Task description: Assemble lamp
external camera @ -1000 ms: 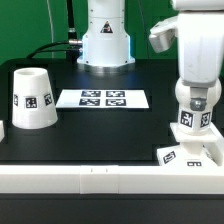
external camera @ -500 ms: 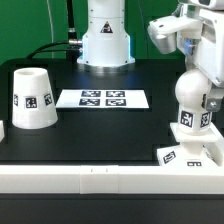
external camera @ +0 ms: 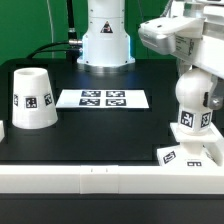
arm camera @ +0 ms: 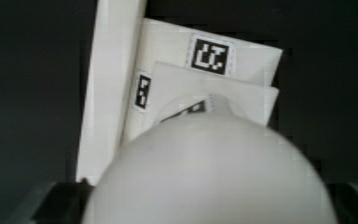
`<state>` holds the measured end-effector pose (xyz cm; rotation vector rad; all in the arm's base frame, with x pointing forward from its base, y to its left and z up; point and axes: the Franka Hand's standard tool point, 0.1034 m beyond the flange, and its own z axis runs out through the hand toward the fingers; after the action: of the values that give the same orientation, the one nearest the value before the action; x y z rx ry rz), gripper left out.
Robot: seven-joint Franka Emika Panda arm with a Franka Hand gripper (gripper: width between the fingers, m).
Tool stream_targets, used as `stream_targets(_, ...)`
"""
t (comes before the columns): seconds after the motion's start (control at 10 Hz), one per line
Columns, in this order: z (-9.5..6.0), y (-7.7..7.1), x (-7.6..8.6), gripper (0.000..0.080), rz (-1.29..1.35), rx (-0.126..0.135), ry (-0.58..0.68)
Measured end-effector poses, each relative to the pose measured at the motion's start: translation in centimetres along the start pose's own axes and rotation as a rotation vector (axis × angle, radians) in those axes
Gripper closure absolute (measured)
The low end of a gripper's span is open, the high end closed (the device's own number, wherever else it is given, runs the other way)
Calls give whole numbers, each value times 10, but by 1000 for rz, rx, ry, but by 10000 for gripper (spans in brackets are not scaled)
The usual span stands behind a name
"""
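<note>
The white round-headed bulb [external camera: 193,100] stands upright on the flat square base [external camera: 190,154] at the exterior view's right, by the front ledge. My gripper [external camera: 192,66] is down around the bulb's head, with the jaws apart and nothing held. In the wrist view the bulb's head [arm camera: 202,165] fills the foreground between the dark fingers [arm camera: 51,205], and the tagged base [arm camera: 208,58] lies beyond it. The tapered cone shade [external camera: 32,98] stands alone at the exterior view's left.
The marker board [external camera: 103,98] lies flat in the middle of the black table. The robot's white pedestal [external camera: 105,40] stands behind it. A white ledge [external camera: 100,180] runs along the table's front edge and shows in the wrist view [arm camera: 108,90].
The arm has stayed over the bulb, at the same height. The bulb has stayed standing on the base.
</note>
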<state>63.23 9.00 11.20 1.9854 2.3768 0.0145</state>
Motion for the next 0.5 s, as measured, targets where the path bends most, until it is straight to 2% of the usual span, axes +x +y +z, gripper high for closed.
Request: stream_targets(0.5, 0, -1, -2, 223, 55, 2, 2)
